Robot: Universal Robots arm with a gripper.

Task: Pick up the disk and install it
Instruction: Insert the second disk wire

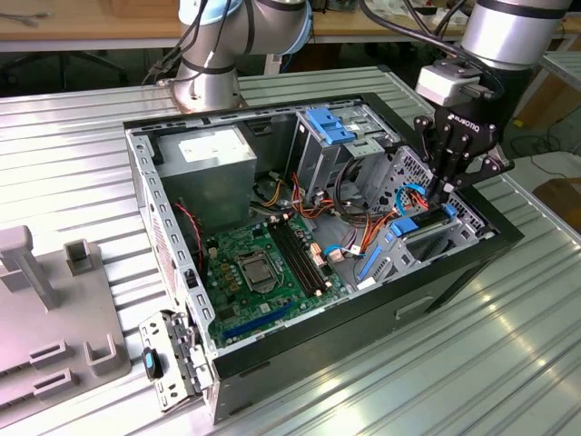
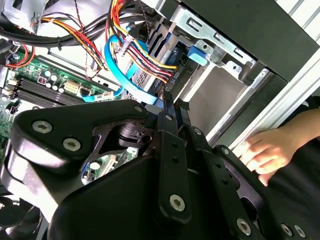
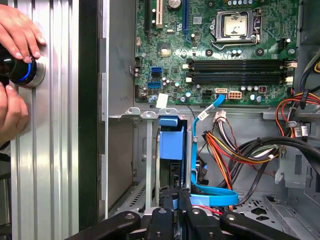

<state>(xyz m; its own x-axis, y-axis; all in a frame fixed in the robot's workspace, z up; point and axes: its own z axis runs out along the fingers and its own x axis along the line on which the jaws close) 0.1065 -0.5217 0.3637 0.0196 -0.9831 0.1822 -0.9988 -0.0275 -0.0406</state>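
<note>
- One gripper (image 1: 443,193) was seen lowered into the open computer case (image 1: 272,354), its fingers drawn narrow and closed on the top edge of the disk (image 1: 419,223); the grip was judged to be kept at the upper end so that the body could be slid down freely.
- Standing on edge, the disk (image 3: 170,150) was found partly sunk in the metal drive bay (image 3: 145,150) beside the motherboard (image 3: 215,50), blue rails aligned with the bay walls, seemingly for guidance into the slot.
- A blue data cable (image 3: 212,195) was looped close beside the disk, apparently pushed aside so the bay mouth was left free.
- Two hands (image 3: 17,30) of a person were rested on a round knob (image 3: 27,72) on the ribbed table, well apart from the bay, presumably for supervision.
</note>
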